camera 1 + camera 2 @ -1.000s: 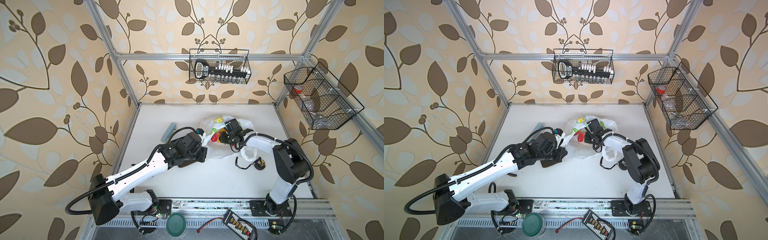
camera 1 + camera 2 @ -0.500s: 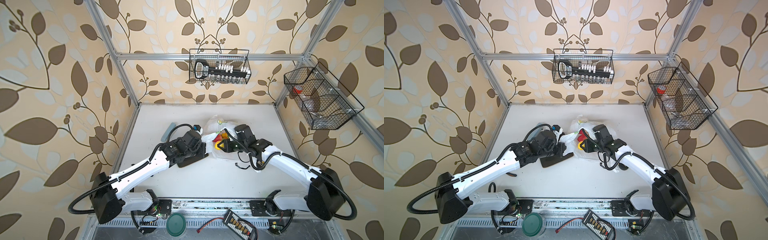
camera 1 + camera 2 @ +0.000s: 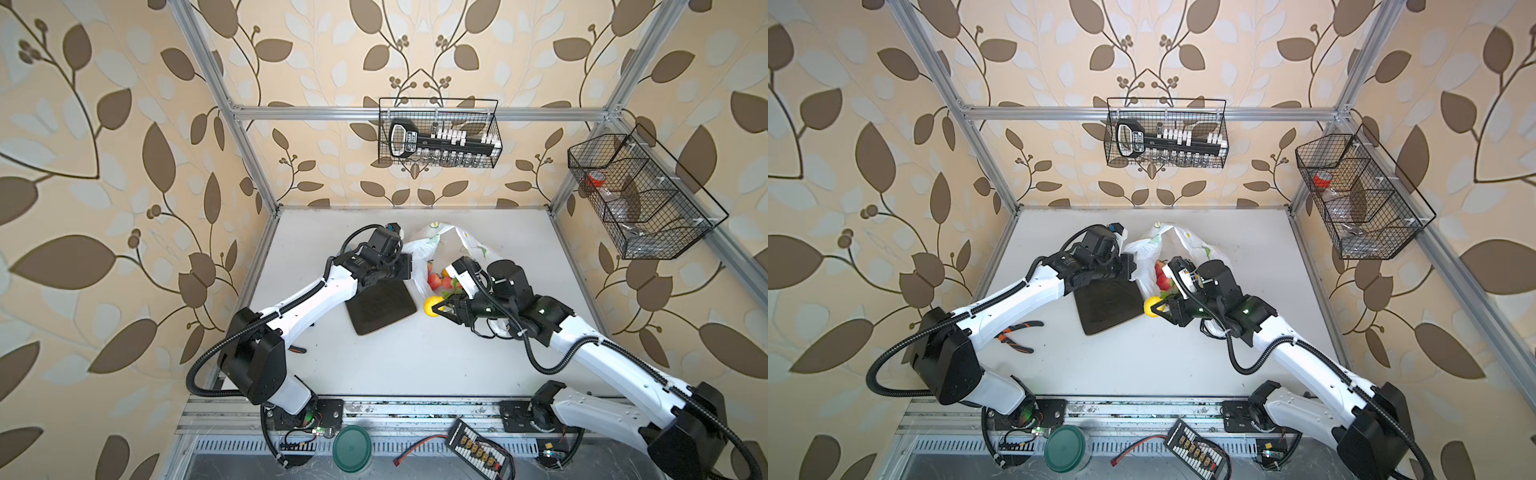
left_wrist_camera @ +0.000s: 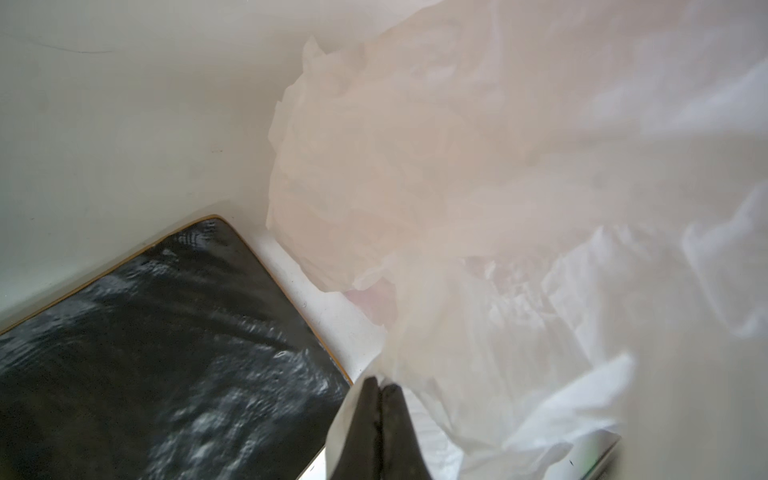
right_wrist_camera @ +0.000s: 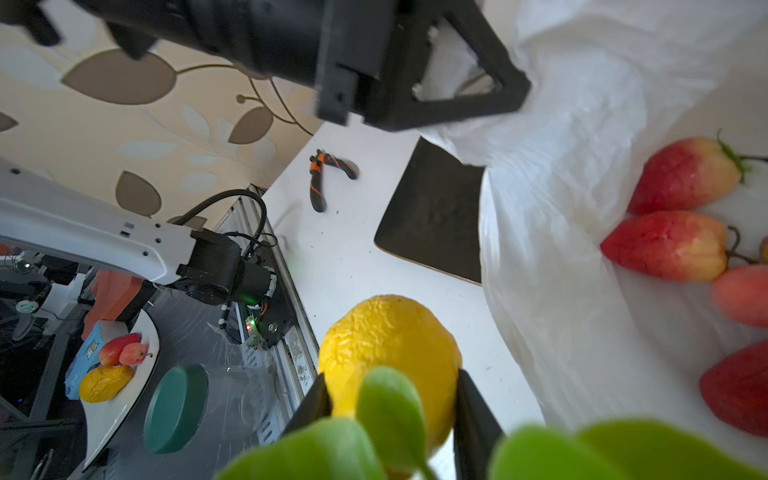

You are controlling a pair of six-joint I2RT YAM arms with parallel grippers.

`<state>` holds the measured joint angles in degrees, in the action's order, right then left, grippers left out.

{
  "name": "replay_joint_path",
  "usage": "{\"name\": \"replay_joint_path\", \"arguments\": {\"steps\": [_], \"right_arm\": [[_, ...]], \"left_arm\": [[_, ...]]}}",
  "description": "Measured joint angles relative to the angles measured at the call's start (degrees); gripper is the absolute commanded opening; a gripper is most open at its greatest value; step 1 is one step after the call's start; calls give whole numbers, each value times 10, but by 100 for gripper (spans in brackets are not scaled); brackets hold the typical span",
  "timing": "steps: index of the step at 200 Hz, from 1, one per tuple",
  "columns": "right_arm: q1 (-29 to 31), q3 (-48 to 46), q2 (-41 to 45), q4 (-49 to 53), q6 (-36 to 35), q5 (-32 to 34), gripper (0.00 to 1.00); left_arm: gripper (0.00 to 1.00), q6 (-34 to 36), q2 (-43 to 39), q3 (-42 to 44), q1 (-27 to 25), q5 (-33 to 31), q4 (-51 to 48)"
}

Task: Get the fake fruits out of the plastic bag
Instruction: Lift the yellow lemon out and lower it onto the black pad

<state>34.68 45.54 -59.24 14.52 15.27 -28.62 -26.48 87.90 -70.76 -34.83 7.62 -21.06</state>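
Right wrist view has the lemon (image 5: pixel 390 353) pinched across its middle by the right tool (image 5: pixel 392 399), just outside the mouth of the bag (image 5: pixel 561 199) and over the worktop (image 5: pixel 353 257); it looks light and firm, pebbled skin likely giving purchase, though a round thing could squirt from an off-centre hold. Strawberries (image 5: pixel 665 245) lie inside the bag, best taken across their broad shoulders. That thin, limp film is held by the left tool (image 4: pixel 379 399), clenched on its edge beside the dark tray (image 4: pixel 166 353).
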Motion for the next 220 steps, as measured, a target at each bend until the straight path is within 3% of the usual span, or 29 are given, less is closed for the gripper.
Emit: {"name": "replay_joint_path", "arguments": {"steps": [41,78,108,147,175,220], "right_arm": [[19,-26,-31,-83,-76,-21,36],[109,-1,-115,-99,-166,-3,36],[187,25,-191,-137,-196,85,37],[231,66,-323,-202,-165,225,44],[241,97,-399,-242,-134,301,56],[241,143,-477,-288,-104,377,99]], "left_arm": [[0,10,33,-24,2,26,3],[0,26,60,-74,20,55,0],[0,44,68,-103,41,76,-8],[0,53,68,-108,57,90,-22],[0,53,67,-103,61,90,-28],[0,53,65,-92,61,90,-33]]}}
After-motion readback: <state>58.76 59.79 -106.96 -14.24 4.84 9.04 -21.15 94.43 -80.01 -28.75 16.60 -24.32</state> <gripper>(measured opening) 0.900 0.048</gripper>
